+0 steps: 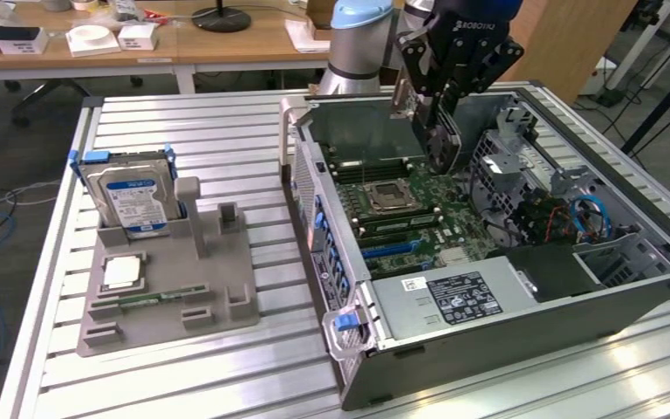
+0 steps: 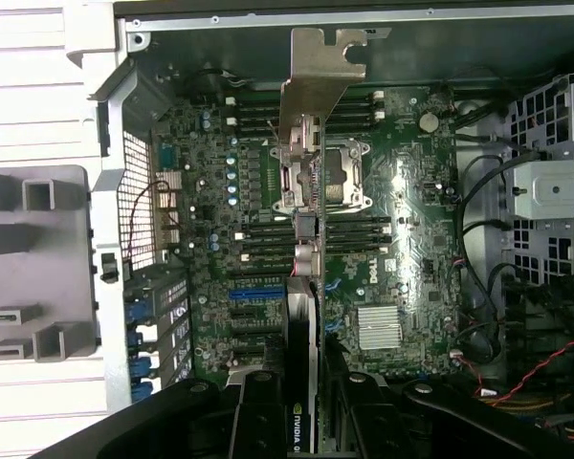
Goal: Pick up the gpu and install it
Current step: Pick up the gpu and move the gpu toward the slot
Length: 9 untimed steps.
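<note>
Hand: your hand [image 1: 434,98] is pinching the gpu by its upper edge, with one of the fingers [image 2: 258,421] on each face of the card.
Gpu: the gpu [image 1: 445,140] hangs upright on edge from the hand, inside the opening of the case, over the motherboard [image 1: 428,209]. You cannot tell whether its lower edge touches the board.
Bracket: in the wrist view you look along the card's edge, and its silver bracket [image 2: 316,81] is at the far end, near the case wall.
Case: the computer case [image 1: 352,367] lies on its side on the counter [image 1: 195,122] with the open side up. The processor socket [image 1: 387,196] is below the hanging card, showing on both sides of it.
Holder: a grey holder [image 1: 154,327] sits on the counter at the exterior view's left, apart from the case.
Hard drive: a hard drive [image 1: 132,201] with a blue-white label stands upright in the holder's far end.
Memory stick: a narrow green memory stick [image 1: 149,298] lies flat in the holder.
</note>
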Each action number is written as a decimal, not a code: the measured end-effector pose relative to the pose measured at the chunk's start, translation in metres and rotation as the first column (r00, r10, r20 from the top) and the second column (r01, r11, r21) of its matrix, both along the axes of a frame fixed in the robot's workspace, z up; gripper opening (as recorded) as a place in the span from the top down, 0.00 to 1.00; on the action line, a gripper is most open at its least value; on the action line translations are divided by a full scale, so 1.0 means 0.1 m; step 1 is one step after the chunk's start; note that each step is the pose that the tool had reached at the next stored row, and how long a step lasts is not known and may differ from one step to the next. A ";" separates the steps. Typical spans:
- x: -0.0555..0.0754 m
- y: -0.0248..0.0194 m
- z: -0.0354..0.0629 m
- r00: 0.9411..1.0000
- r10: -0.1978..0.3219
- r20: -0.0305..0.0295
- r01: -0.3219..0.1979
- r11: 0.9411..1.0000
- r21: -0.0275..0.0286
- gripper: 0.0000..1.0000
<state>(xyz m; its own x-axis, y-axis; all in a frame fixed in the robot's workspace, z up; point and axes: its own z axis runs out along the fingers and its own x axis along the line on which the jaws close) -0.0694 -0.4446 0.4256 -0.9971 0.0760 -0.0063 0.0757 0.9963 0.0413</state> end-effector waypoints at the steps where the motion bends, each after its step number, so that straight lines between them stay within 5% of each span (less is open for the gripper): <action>1: 0.01 0.000 0.000 1.000 0.000 0.000 0.000 1.000 0.000 0.74; 9: 0.04 0.000 -0.002 1.000 0.000 0.000 0.000 1.000 0.000 0.74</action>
